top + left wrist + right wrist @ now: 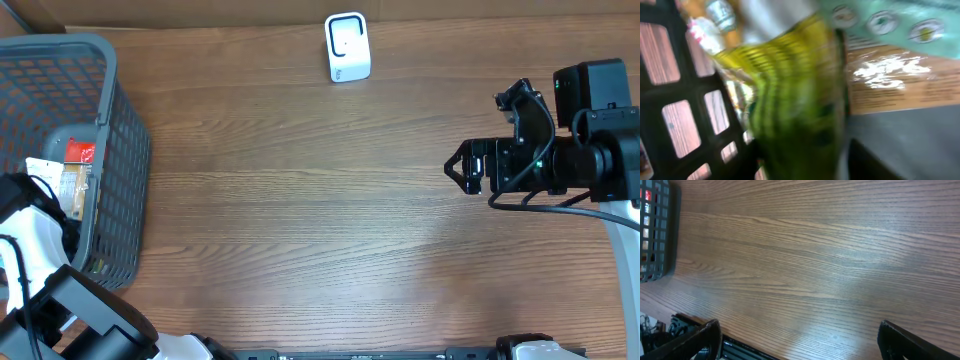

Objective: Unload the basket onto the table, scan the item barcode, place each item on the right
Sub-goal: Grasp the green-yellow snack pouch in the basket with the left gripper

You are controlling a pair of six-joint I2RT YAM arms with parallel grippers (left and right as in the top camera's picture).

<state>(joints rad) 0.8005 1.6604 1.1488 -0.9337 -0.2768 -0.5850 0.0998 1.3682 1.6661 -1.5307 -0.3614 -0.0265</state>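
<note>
Grey basket (125,150) at left | yellow-green packet (790,100) blurred | right jaws wide apart

A brown wood-grain table (300,200) carries a soft pale glare toward its right side.

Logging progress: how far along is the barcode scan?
Nothing looks scanned: the scanner stands alone at the table's far edge. In hand: the left arm reaches into the basket, close to a blurred yellow-green packet; grip unclear. Left: lifting it out and scanning. The right gripper hovers open.
</note>
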